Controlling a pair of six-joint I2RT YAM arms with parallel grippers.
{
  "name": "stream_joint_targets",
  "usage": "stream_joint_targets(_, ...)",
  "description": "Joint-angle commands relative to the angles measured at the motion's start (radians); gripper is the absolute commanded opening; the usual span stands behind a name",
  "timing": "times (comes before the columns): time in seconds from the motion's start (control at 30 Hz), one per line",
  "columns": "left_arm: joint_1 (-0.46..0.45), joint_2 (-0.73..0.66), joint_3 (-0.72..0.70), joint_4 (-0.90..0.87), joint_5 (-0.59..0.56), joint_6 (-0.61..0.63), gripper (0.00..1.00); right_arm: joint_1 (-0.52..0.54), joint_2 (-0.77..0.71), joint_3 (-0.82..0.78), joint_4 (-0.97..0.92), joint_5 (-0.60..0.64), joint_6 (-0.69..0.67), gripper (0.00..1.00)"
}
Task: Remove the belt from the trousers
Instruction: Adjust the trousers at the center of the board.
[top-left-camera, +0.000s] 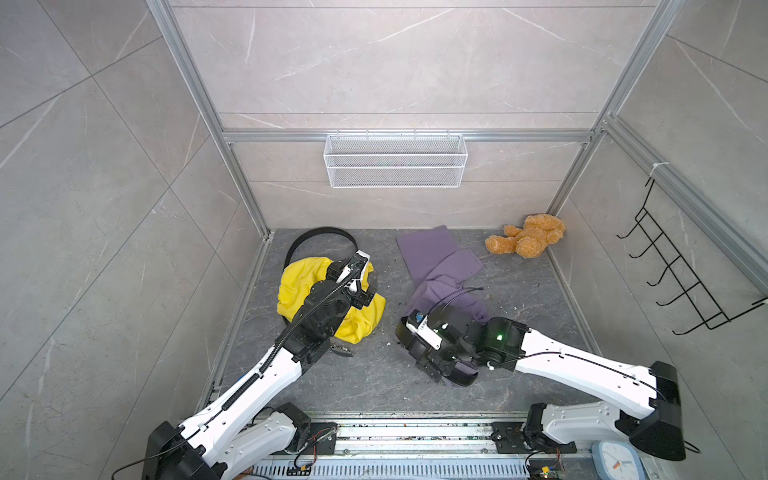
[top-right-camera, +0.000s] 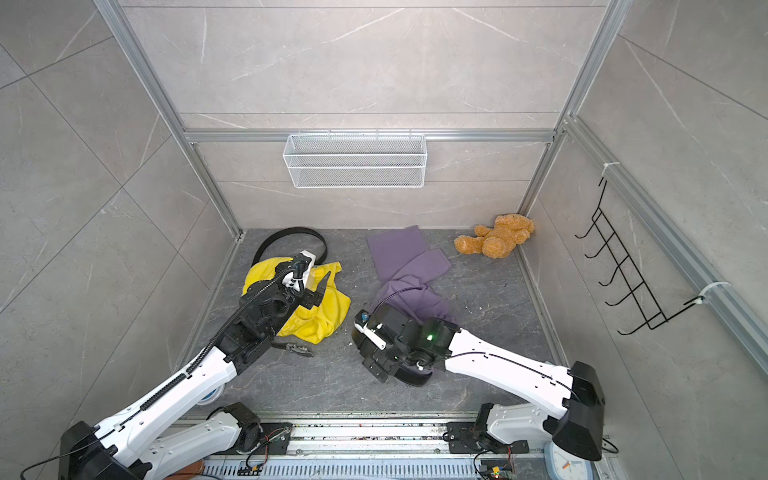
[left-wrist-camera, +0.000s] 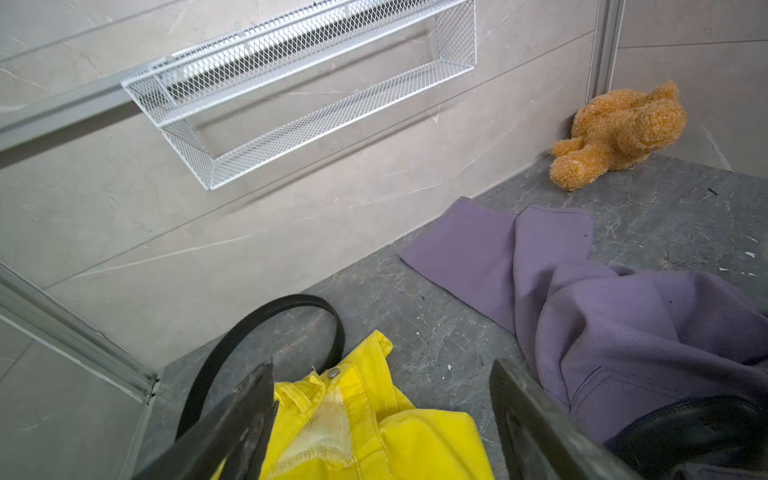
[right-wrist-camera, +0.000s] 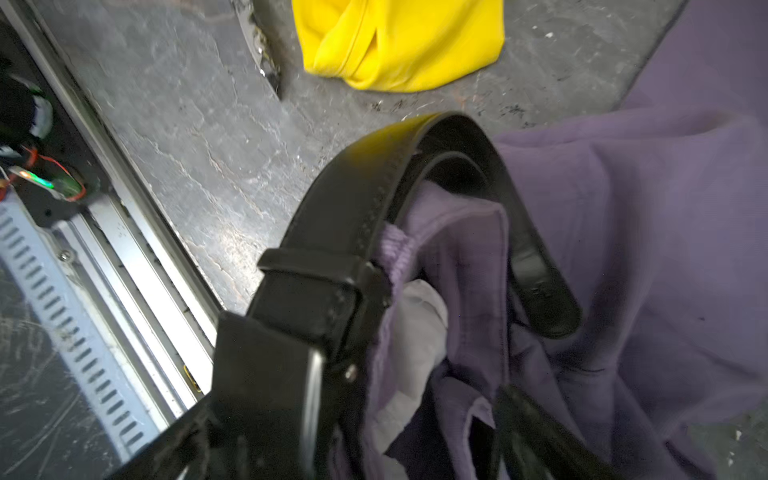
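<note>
Down at the purple trousers (right-wrist-camera: 644, 249), my right gripper (right-wrist-camera: 386, 361) is spread over the belt (right-wrist-camera: 353, 187), probably to grab it. My left gripper (left-wrist-camera: 382, 368) is spread too.

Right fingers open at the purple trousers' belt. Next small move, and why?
Probably close the right gripper on the black belt beside its buckle: the fingers stand open there, gripping nothing, and the belt still curls round the waistband of the purple trousers.
</note>
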Motion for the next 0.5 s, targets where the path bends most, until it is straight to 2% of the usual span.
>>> stream_joint_targets(0.0,-0.010,-0.007,-0.002,-0.014,0.016,-0.094,0.83,-0.002,0.053,-0.018,-0.059,-0.137,0.009,0.98)
stream_joint_targets(0.23,-0.017,-0.032,-0.023,-0.050,-0.021,-0.131,0.83,0.040,0.213,-0.063,0.063,-0.143,0.059,1.00)
stream_joint_targets(0.37,-0.022,-0.062,-0.007,-0.121,-0.037,-0.160,0.83,-0.003,0.122,-0.067,0.139,-0.142,0.106,1.00)
stream_joint_targets(0.47,-0.027,-0.084,-0.008,-0.185,-0.056,-0.210,0.83,-0.041,0.160,0.016,0.075,-0.099,0.059,1.00)
